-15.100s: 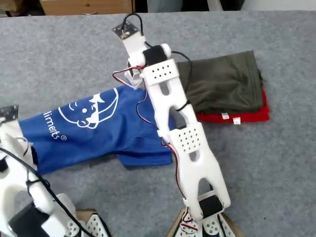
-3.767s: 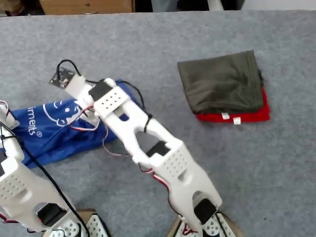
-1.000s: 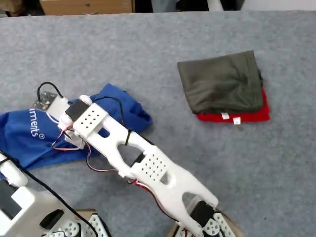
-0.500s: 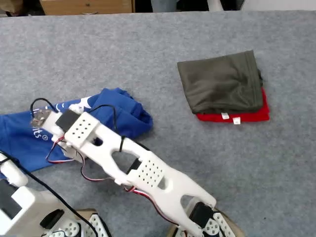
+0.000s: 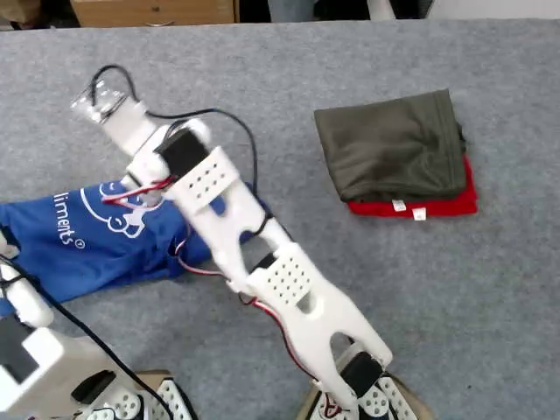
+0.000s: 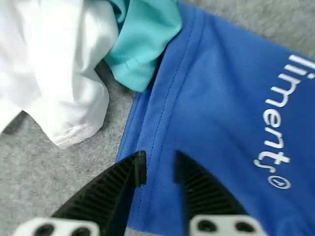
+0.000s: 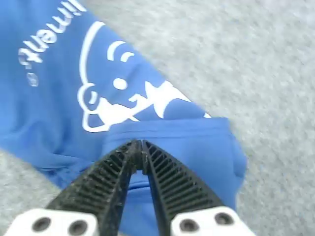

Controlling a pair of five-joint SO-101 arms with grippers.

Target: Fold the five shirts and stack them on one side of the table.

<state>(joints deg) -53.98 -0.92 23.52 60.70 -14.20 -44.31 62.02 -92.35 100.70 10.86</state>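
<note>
The right jaws are pressed together, holding nothing, over the folded-over right end of the blue shirt (image 7: 44, 113); the left jaws stand slightly apart over its left edge. The shirt lies near-left on the bench (image 5: 350, 61), long axis left to right, one arm at each end

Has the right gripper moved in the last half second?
Yes. The right gripper has swung farther back, to about level with the folded olive shirt.
</note>
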